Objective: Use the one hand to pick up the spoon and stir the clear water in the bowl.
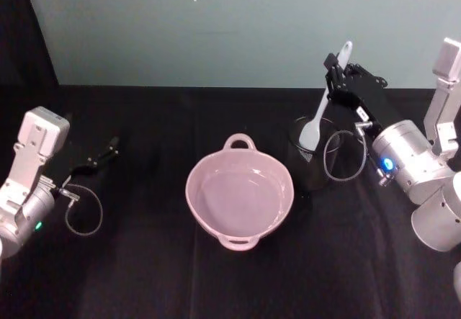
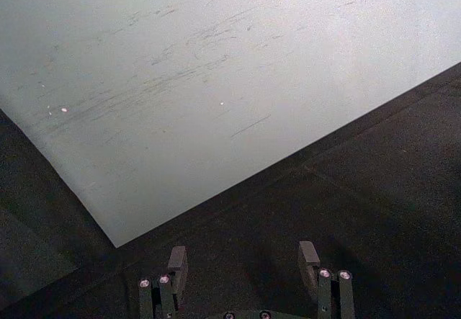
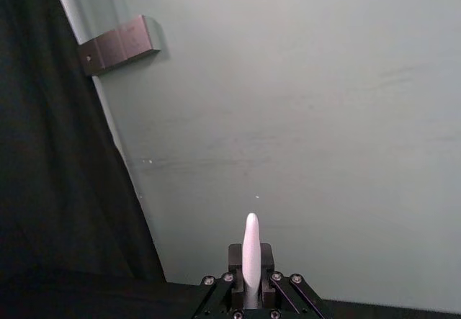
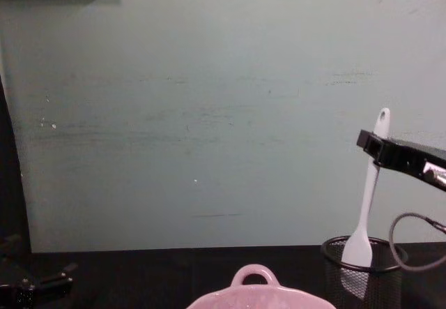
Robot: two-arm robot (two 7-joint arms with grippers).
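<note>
The right gripper (image 1: 333, 69) is clamped on the spoon (image 1: 320, 110), lowering its blade into the mesh cup (image 1: 315, 162). Next comes letting go of it in the cup. The left gripper (image 2: 245, 261) rests parked, fingers apart.

Glossy pale pink ceramic bowl (image 1: 240, 198) on matt black cloth (image 1: 144, 276), smooth white plastic spoon (image 1: 320, 114) poking out of a black wire-mesh cup (image 4: 362, 270), silver-grey metal arms.

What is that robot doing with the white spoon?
The right gripper has pinched the white spoon near the top of its handle. The spoon's flat end hangs at the rim of the black mesh cup. The pink bowl of water sits beside the cup, with nothing stirring it any more. The left gripper rests open, far off on the black table.
</note>
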